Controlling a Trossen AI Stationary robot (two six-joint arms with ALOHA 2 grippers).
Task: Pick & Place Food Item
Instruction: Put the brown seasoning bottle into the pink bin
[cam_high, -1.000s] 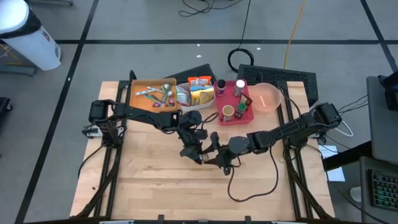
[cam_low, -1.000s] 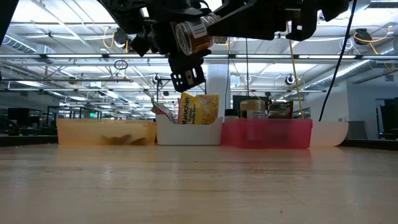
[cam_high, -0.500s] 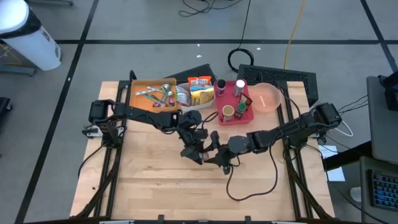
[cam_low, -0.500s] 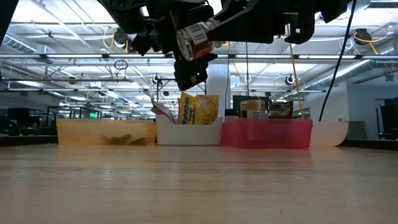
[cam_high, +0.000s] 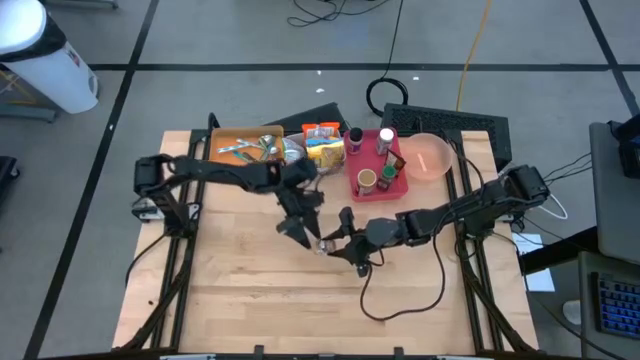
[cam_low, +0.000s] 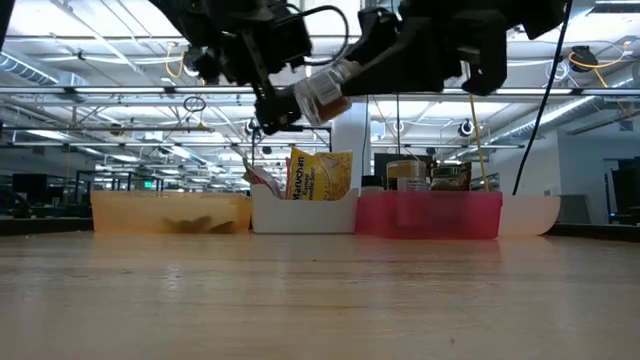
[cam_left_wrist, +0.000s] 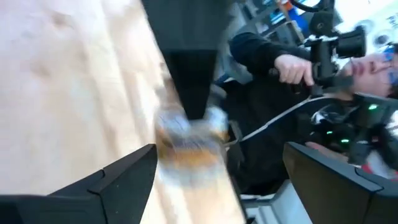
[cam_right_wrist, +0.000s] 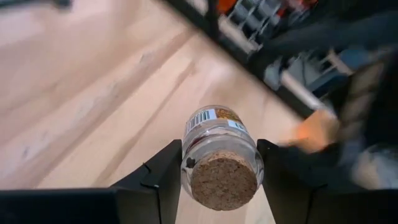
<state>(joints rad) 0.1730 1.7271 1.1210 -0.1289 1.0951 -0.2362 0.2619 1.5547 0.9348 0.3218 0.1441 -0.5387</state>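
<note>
A small glass jar (cam_right_wrist: 219, 147) with a cork lid and a barcode label hangs in the air over the middle of the table (cam_high: 240, 290). My right gripper (cam_right_wrist: 221, 180) is shut on it. The jar (cam_low: 322, 95) lies roughly level, its glass bottom pointing away from the right wrist toward the table's left. My left gripper (cam_high: 299, 228) stands open just left of the jar, its fingers (cam_left_wrist: 118, 180) wide apart and clear of the blurred jar (cam_left_wrist: 186, 134) ahead of them. My right gripper pinches the jar between its two fingers (cam_right_wrist: 163, 177), which sit on its opposite glass sides just below the cork lid (cam_right_wrist: 224, 180). The fingers come nearly level from the table's right and lie along the jar. The jar is lifted clear, lying slightly tilted.
Along the far edge stand an orange tray (cam_high: 232, 135) with utensils, a white bin (cam_high: 305, 170) of food packets, a red tray (cam_high: 393, 190) with bottles and a pink bowl (cam_high: 430, 155). A person (cam_left_wrist: 280, 68) shows beyond the table in the left wrist view. Bare wood lies toward the near edge.
My left gripper has opened, let go of the jar and moved only slightly, still close beside it. The jar stays in my right gripper alone and now sits a little lower and more tilted in the low view.
</note>
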